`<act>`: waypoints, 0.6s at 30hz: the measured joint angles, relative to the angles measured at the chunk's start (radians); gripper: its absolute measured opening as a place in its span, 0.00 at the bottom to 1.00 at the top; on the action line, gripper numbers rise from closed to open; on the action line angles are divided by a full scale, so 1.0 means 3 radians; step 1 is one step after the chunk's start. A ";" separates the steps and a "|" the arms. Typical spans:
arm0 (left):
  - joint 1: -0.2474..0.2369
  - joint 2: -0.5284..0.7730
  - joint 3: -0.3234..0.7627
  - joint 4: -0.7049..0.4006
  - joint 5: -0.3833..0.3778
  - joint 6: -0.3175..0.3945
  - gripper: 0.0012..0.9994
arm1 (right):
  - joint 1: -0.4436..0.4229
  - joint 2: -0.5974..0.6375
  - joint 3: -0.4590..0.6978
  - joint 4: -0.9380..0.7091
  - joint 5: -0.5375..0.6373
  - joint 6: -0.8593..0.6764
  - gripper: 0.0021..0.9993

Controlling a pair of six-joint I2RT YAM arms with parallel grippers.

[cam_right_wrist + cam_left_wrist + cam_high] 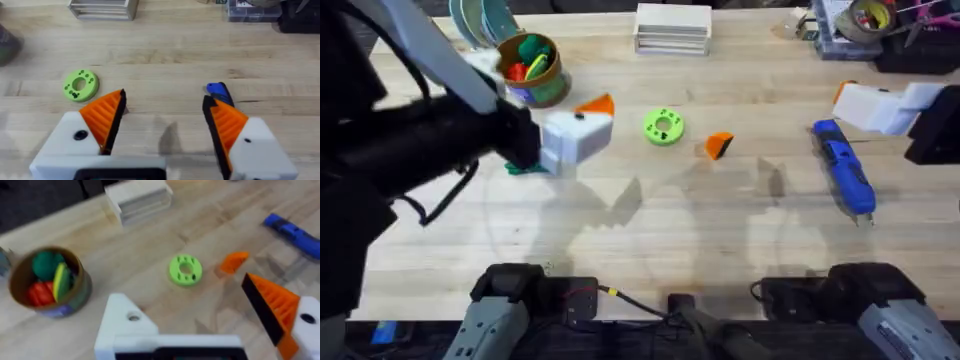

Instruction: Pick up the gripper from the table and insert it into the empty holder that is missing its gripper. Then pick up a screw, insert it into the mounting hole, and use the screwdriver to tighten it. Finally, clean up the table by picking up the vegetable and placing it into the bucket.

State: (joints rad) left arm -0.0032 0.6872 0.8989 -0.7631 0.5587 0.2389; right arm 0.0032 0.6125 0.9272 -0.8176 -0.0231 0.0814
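Overhead view shows the loose orange gripper (719, 145) lying on the table (650, 240), just right of the green disc (663, 127). The left gripper (200, 325) hovers near the bucket (533, 68), its jaws spread wide and empty; one white holder (122, 322) lacks its orange pad while the other finger carries one. A bit of the green vegetable (527, 169) peeks out beneath that arm. The blue screwdriver (844, 167) lies at the right, near the right gripper (165, 117), whose two orange pads stand wide apart, holding nothing.
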 joint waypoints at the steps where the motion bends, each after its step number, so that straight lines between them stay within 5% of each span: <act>1: 0.0000 0.0000 0.0000 0.0091 0.0000 -0.0001 0.99 | 0.0000 0.0000 0.0000 0.0001 0.0000 0.0000 0.99; 6: -0.0041 -0.0005 0.0000 0.0315 -0.0037 -0.0002 0.99 | 0.0000 0.0000 0.0000 0.0001 0.0000 0.0000 0.99; 18: -0.0594 -0.0669 -0.0483 0.0862 -0.0448 -0.0001 0.99 | 0.0000 0.0000 0.0000 0.0001 0.0000 0.0000 0.99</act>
State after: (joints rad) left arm -0.1815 0.4867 0.7542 -0.5046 0.4243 0.2386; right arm 0.0032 0.6125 0.9272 -0.8173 -0.0231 0.0814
